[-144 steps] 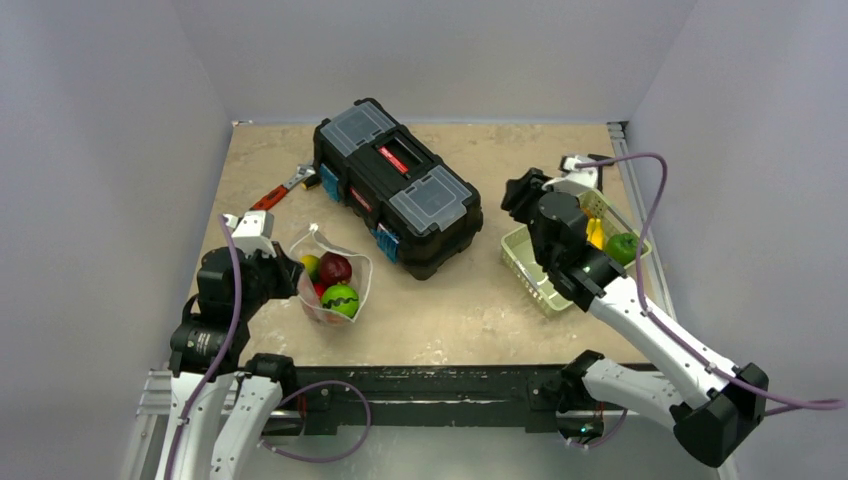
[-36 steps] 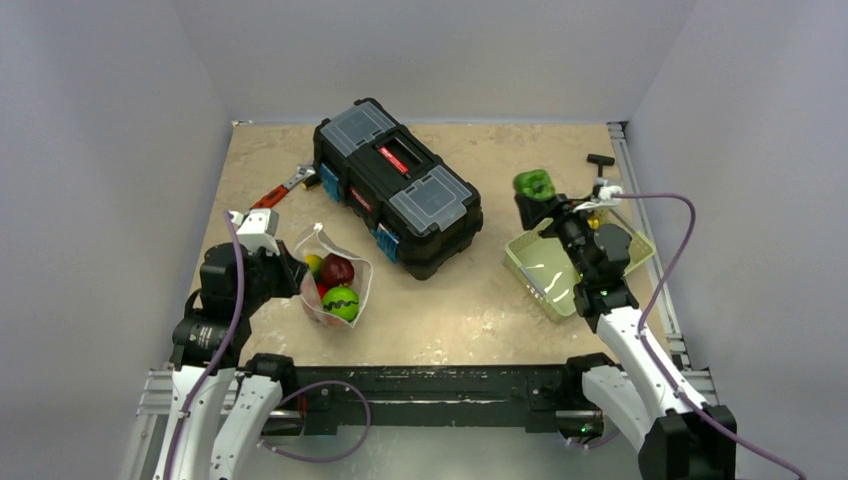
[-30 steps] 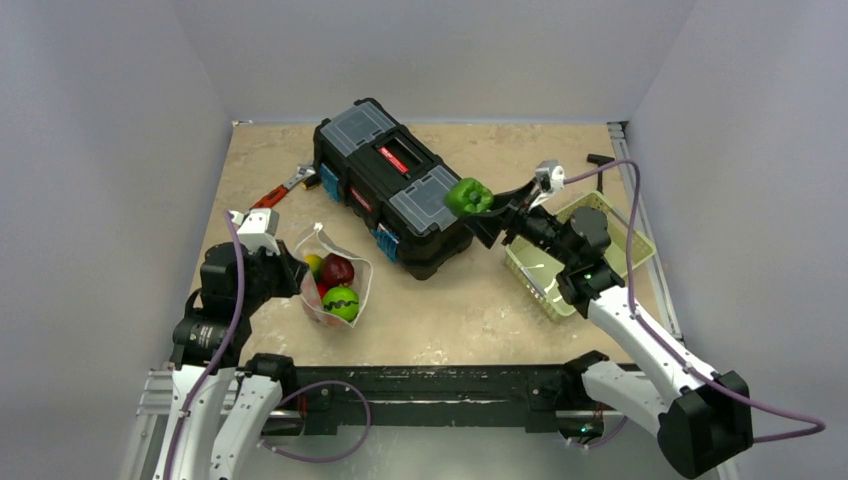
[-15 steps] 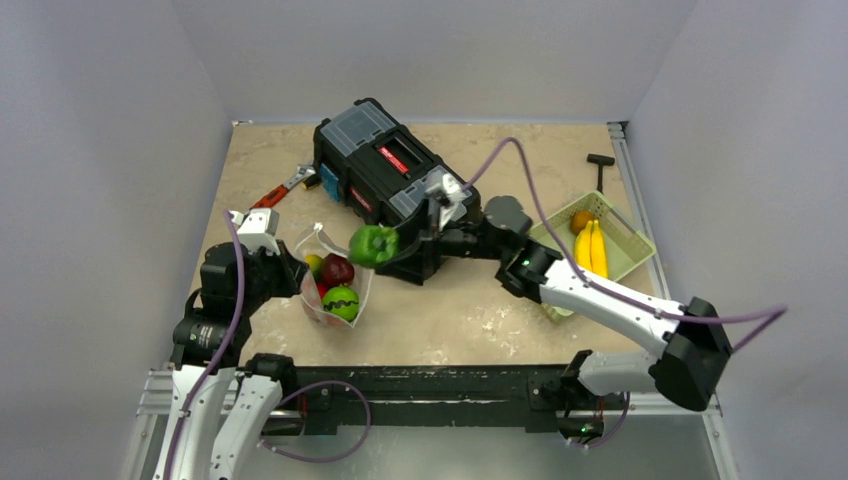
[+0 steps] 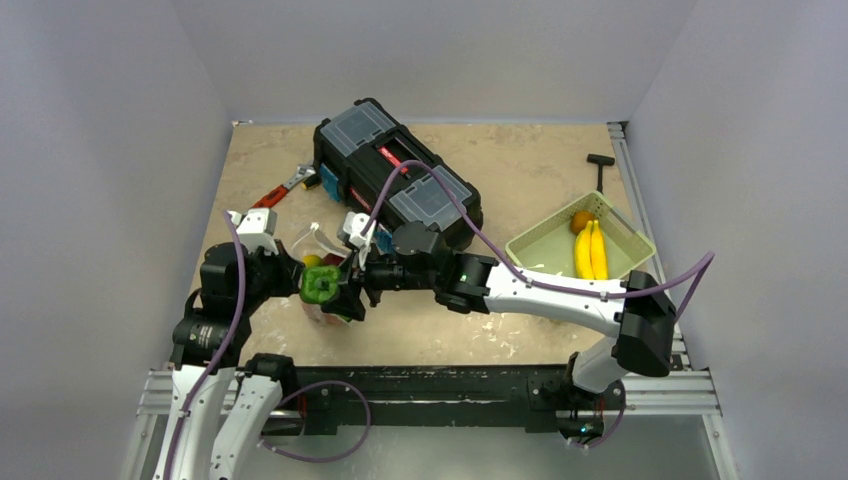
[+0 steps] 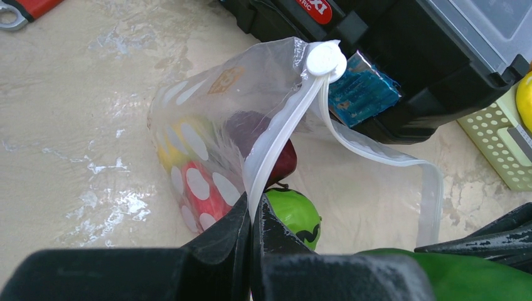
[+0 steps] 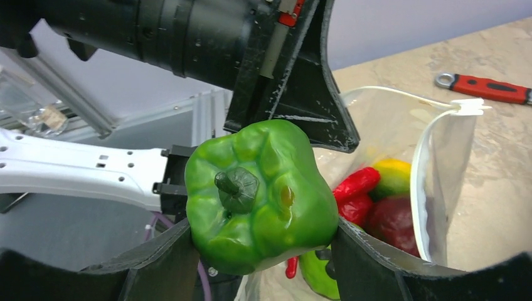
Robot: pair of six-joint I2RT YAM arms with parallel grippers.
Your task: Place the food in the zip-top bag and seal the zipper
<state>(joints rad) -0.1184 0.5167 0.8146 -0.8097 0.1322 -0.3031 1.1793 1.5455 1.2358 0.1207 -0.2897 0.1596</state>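
**Status of transfer**

1. The right gripper (image 7: 260,254) is clamped on a green bell pepper (image 7: 257,194), one finger on each flank, stem facing the wrist camera.
2. Over the last seconds this arm lifted the pepper out of the pale green basket (image 5: 545,245), carried it leftward past the black toolbox (image 5: 395,180), and now holds it at the mouth of the zip-top bag (image 6: 207,119). In the top view the pepper sits over the bag and hides part of it.
3. The left gripper (image 6: 251,219) has not moved in that time. Its fingers are pinched closed on the bag's mouth edge, holding the near lip up so the opening gapes toward the right arm.
4. The zipper (image 6: 282,138) is unsealed. Its two strips are spread apart, with the white slider tab (image 6: 325,58) at the far end.
5. Already inside the bag: a dark red fruit (image 6: 282,160), a green piece with a black wavy stripe (image 6: 292,213), and yellow and red pieces behind the dotted film.

**Implication**

The pepper is not yet released (whether it has crossed the lip cannot be told from these views). The likely next action is to lower and let go. Bananas (image 5: 588,250) and a small orange piece (image 5: 580,218) remain in the basket, so further trips appear necessary before sealing.
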